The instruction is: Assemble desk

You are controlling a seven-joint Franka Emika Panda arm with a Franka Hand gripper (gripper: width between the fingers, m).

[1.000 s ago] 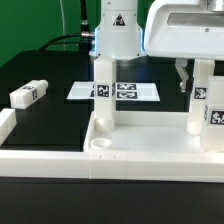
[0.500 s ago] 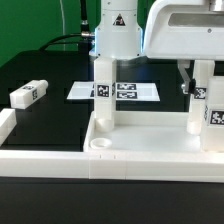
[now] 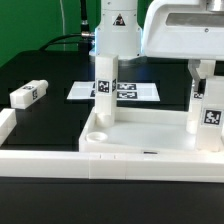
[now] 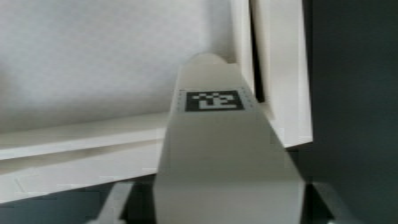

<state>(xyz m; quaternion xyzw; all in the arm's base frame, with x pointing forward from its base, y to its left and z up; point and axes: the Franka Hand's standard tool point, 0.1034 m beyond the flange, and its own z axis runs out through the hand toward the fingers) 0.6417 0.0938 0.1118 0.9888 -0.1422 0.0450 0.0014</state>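
The desk top [image 3: 140, 135] lies on the black worktop [image 3: 50, 115], rim up, with two tagged legs standing upright in its far corners: one leg [image 3: 106, 88] toward the exterior view's left, the other leg [image 3: 207, 105] at the right. The tool [image 3: 198, 68] is at the head of the right leg; its fingers grip it. A loose leg [image 3: 28, 94] lies well apart at the left. The marker board [image 3: 135, 91] lies behind the top.
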